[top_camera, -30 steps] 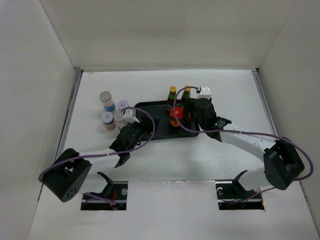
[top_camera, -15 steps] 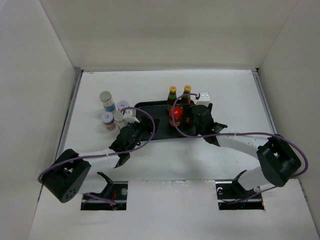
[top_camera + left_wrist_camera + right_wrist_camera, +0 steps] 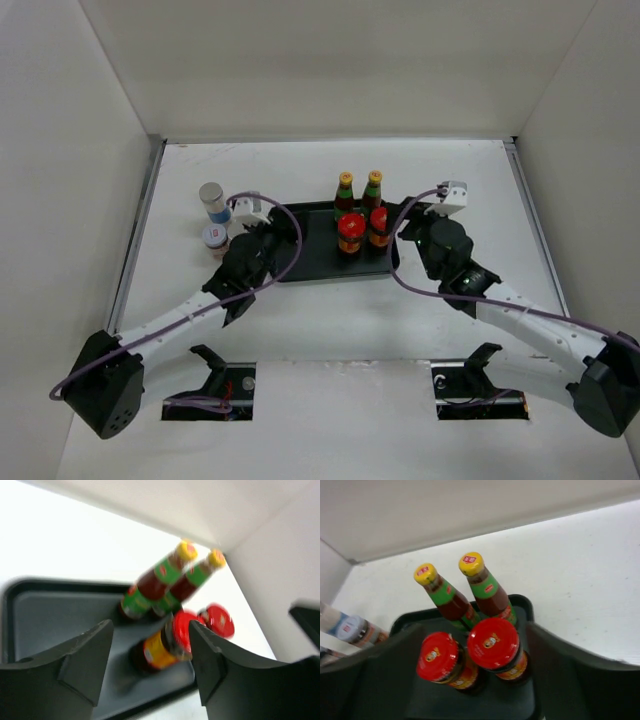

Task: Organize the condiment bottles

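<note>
Since 1 second ago your right gripper has pulled back off the tray to its right end, and its jaws now stand wide apart with nothing between them. Straight ahead of it, 2 red-lidded jars stand side by side on the tray, with the 2 slim bottles upright just behind them. Your left gripper has risen at the tray's left end, where it already was; its jaws are spread wide too, gripping nothing, and face across the bare tray floor toward those 4. On the table left of the tray, 2 silver-lidded jars show beside the left arm; you cannot tell whether more sit under it
</note>
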Available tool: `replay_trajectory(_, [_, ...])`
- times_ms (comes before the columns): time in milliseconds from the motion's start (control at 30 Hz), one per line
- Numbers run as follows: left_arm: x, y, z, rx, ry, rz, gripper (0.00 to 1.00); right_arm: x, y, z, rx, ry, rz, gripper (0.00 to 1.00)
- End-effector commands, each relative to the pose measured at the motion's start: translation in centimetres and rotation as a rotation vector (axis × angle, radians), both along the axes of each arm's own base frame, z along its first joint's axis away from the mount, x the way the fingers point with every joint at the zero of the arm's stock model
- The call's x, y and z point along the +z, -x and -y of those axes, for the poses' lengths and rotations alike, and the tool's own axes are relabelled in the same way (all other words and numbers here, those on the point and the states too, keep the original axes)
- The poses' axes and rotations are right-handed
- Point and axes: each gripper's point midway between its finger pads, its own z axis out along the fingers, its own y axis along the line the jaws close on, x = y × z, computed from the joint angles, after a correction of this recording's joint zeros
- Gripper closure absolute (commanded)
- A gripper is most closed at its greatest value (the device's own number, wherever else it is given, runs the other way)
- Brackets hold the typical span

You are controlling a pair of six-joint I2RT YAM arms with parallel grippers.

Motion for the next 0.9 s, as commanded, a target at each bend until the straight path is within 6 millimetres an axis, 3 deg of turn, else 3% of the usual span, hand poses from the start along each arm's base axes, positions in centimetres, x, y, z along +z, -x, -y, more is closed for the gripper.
replay_trajectory(0, [3.6,-2.2,-3.0,0.149,-0.091,-0.001,0.42,-1.0,0.6,-0.3,0.024,-0.022,0.002,0.33])
replay_trajectory(67, [3.5,-3.3,-5.2,0.234,-0.146,-0.064,0.46,-1.5,0.9,-0.4,0.034,-0.045,0.004,0.64])
replay_trajectory(100, [3.6,-3.5,-6.0,0.263,-0.162,-0.082,0.47,-1.5,1.1,-0.3,0.031,-0.070,0.010,0.71])
replay_trajectory(167, [3.7,-3.5,-7.2,0.309,-0.191,-0.103,0.48,-1.6,1.6,-0.8,0.052,-0.102,0.012,0.73])
replay_trajectory(300, [4.2,-1.9,-9.6,0.407,-0.283,-0.146,0.41,-2.6,1.7,-1.0,0.059,-0.107,-0.006,0.58])
replay_trajectory(500, [2.3,1.4,-13.7,0.489,-0.437,-0.279,0.22,-3.3,1.6,-1.7,0.074,-0.109,-0.015,0.20])
replay_trajectory(700, [-1.5,1.2,-13.5,0.420,-0.515,-0.408,0.16,-3.3,1.7,-1.9,0.084,-0.111,-0.018,0.13])
replay_trajectory(867, [-3.0,-0.1,-12.7,0.398,-0.522,-0.422,0.16,-3.4,1.7,-2.3,0.103,-0.107,-0.020,0.12])
